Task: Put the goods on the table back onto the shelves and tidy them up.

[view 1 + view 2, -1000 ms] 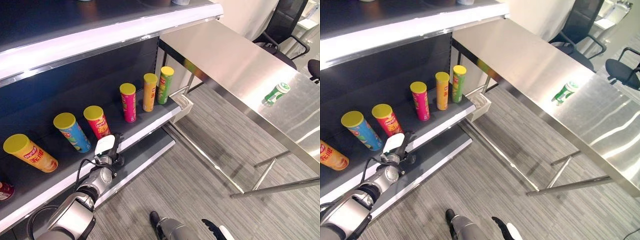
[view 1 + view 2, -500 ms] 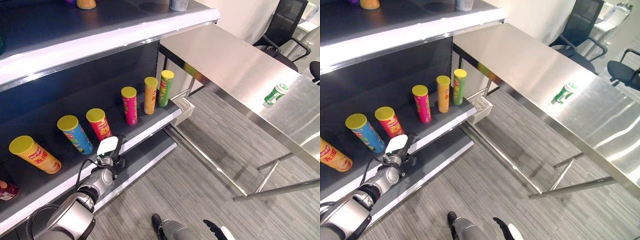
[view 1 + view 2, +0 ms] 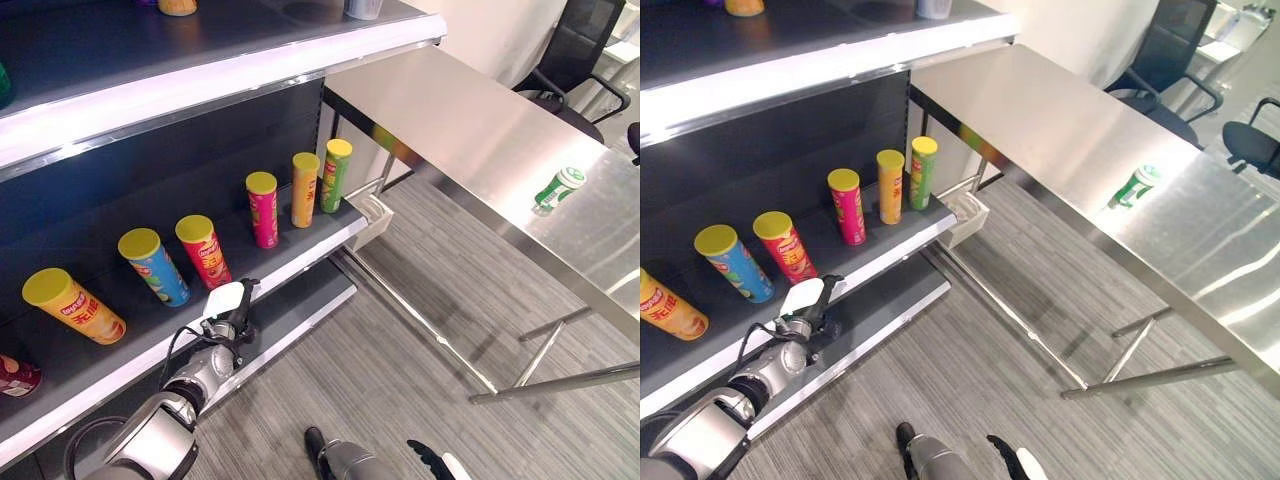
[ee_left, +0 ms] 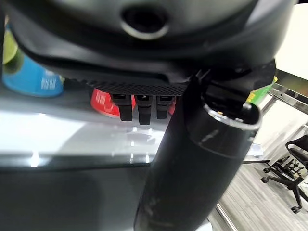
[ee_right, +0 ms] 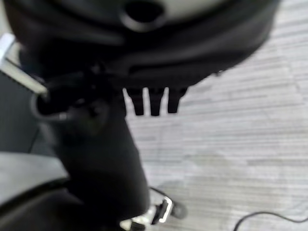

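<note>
A green can (image 3: 556, 186) stands upright on the steel table (image 3: 470, 120). On the middle shelf (image 3: 290, 255) stand several tall cans: yellow-orange (image 3: 72, 305), blue (image 3: 153, 265), red (image 3: 203, 250), pink (image 3: 263, 208), orange (image 3: 303, 187) and green (image 3: 334, 174). My left hand (image 3: 228, 305) hovers at that shelf's front edge, just below the red can (image 4: 102, 103), open and holding nothing. My right hand (image 3: 430, 460) hangs low over the floor, open and empty, with straight fingers (image 5: 154, 101).
A white bin (image 3: 370, 212) hangs at the shelf's right end, beside the table. The top shelf (image 3: 200, 70) carries an orange item (image 3: 178, 6) and a grey one (image 3: 363, 8). A dark red item (image 3: 15, 375) lies far left. Office chairs (image 3: 575, 55) stand behind the table.
The whole view has shifted slightly, so the camera moved. My left hand stays at the shelf's front edge with little visible change.
</note>
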